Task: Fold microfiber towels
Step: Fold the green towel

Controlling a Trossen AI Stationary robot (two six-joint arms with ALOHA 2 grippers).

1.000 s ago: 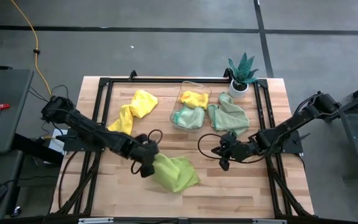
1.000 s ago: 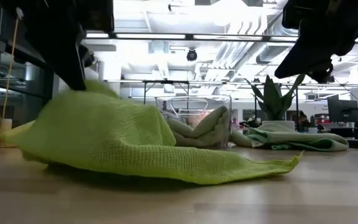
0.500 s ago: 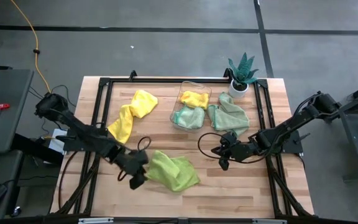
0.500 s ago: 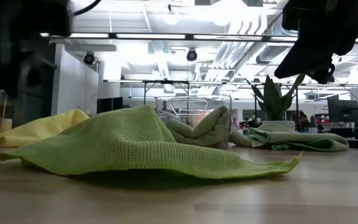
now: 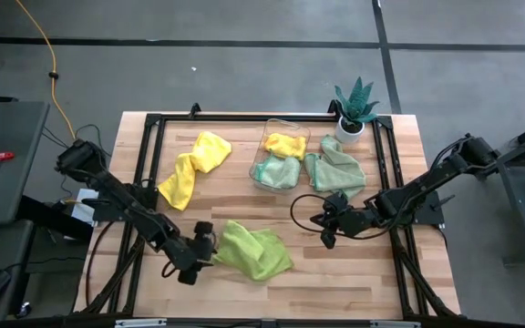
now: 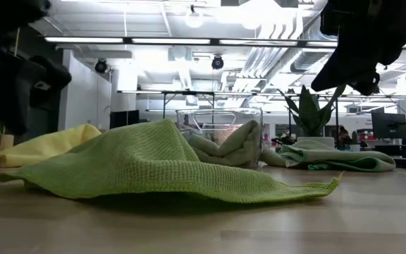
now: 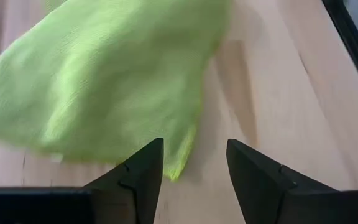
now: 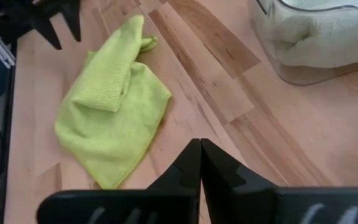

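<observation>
A lime green towel (image 5: 253,251) lies crumpled on the table near its front edge, partly folded over itself (image 8: 114,93). My left gripper (image 5: 206,248) stands open at its left edge. The towel's nearest corner (image 7: 179,167) lies just ahead of the gap between the fingers, apart from them. My right gripper (image 5: 328,232) hovers shut (image 8: 199,155) right of the towel, holding nothing. A yellow towel (image 5: 194,164) lies at the far left. A mint towel (image 5: 337,171) rests against the bin's right side.
A clear bin (image 5: 264,146) at the table's far middle holds a yellow towel and a mint towel. A spiky potted plant (image 5: 355,109) stands at the far right corner. Bare wood shows along the near edge (image 5: 335,282).
My left gripper has let go of the lime towel's left part, which it held raised. It has drawn back toward the table's near left and sunk lower. The raised part has dropped, and the towel now lies as a low hump on the table.
</observation>
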